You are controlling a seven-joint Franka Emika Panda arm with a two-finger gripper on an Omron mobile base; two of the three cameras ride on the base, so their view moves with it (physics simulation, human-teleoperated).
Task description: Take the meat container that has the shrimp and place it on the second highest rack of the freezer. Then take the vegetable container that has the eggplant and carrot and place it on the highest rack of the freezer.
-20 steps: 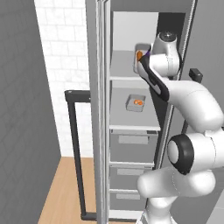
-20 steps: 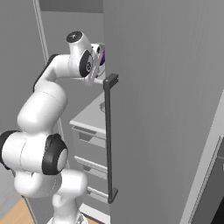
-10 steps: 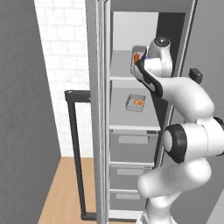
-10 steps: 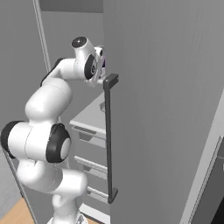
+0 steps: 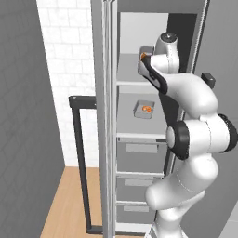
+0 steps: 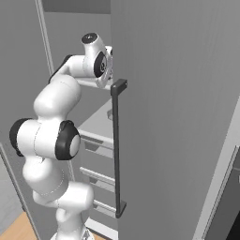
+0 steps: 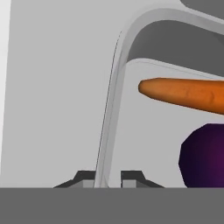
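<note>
Grey plastic vegetable tray (image 7: pixel 114 109) is pinched at its rim by our claw (image 7: pixel 108 177), up on the tall grey freezer's (image 5: pixel 139 83) top shelf; straight orange carrot (image 7: pixel 188 94) and glossy purple eggplant (image 7: pixel 204 161) lie inside

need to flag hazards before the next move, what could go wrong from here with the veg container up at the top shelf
1. The gripper pinches only the thin rim of the vegetable container; with so little hold, the tray could tip or slip.
2. The carrot and eggplant lie loose inside, so a tilt might roll them out.
3. The shrimp container sits on the shelf directly below; anything dropped could land on it.
</note>
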